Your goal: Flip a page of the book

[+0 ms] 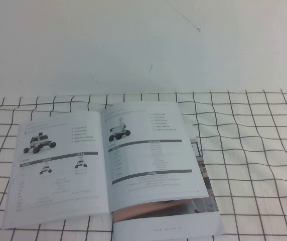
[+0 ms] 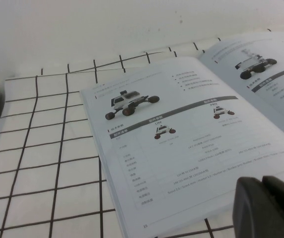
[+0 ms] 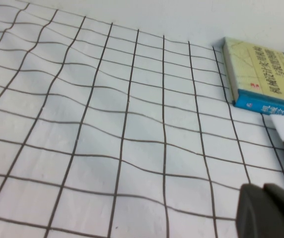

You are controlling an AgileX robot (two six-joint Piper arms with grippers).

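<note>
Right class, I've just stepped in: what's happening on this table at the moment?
Nothing is being handled yet. The book lies open on the checked cloth, its right-hand page flat and untouched. The left gripper hangs near the book's lower edge, seen only in its wrist view. The right gripper is shut and sits over bare cloth, away from the open book, near a second, closed book.

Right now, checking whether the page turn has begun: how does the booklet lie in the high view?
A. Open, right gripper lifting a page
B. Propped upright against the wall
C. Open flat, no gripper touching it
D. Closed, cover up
C: the booklet lies open flat on the checked cloth, with no gripper on it.
</note>
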